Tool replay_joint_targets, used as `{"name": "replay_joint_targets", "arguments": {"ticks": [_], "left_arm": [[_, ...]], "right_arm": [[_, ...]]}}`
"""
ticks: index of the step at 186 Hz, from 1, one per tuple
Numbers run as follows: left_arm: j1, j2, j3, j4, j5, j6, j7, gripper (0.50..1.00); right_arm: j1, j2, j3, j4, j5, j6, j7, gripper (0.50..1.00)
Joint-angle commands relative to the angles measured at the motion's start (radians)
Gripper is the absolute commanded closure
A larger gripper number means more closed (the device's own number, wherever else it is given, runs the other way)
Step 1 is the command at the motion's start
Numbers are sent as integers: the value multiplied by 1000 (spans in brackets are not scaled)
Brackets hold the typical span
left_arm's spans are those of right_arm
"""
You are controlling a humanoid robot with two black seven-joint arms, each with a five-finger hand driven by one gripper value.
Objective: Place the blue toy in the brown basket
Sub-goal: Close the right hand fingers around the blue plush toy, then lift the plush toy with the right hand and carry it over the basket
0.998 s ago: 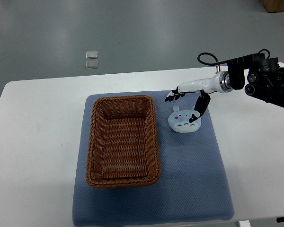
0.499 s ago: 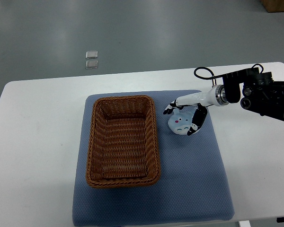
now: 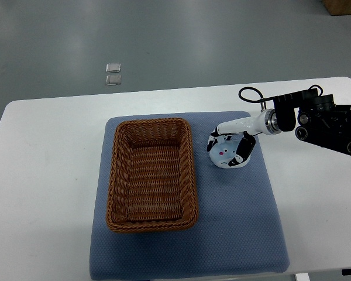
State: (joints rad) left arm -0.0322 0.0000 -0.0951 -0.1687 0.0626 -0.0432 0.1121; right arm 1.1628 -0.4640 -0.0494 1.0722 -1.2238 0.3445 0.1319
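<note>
A pale blue toy [image 3: 224, 154] with small pink and dark dots lies on the blue mat [image 3: 234, 222], just right of the brown wicker basket [image 3: 151, 174]. My right hand [image 3: 228, 147] comes in from the right edge and is closed around the toy, fingers over its far side and thumb against its right side. The toy still rests on the mat. The basket holds nothing that I can see. The left arm does not show.
The mat lies on a white table [image 3: 47, 175]. The right arm's black forearm and cable [image 3: 316, 120] hang over the table's right side. Two small grey squares [image 3: 113, 74] lie on the floor beyond the table.
The right hand came down and left onto the toy, and its fingers curled around it. The toy tipped slightly under the hand.
</note>
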Motion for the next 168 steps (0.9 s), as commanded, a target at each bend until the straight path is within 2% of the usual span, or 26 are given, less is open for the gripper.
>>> {"name": "replay_joint_targets", "arguments": {"ticks": [1, 14, 26, 63, 117, 143, 168], "left_arm": [[0, 0, 0, 0, 0, 0, 0, 500], [0, 0, 0, 0, 0, 0, 0, 500], [0, 0, 0, 0, 0, 0, 0, 500], [0, 0, 0, 0, 0, 0, 0, 500], [0, 0, 0, 0, 0, -1, 0, 500], [0, 0, 0, 0, -1, 0, 0, 500], [0, 0, 0, 0, 0, 0, 0, 500]], "right_arm": [[-2, 1, 0, 0, -6, 2, 0, 895], [1, -1, 0, 0, -6, 7, 0, 957], [6, -7, 0, 0, -6, 7, 0, 991], [20, -24, 13, -6, -6, 8, 0, 991], [147, -59, 29, -14, 12, -1, 2, 991], [181, -27, 95, -14, 23, -2, 3, 987], [176, 62, 120, -14, 23, -6, 8, 981]]}}
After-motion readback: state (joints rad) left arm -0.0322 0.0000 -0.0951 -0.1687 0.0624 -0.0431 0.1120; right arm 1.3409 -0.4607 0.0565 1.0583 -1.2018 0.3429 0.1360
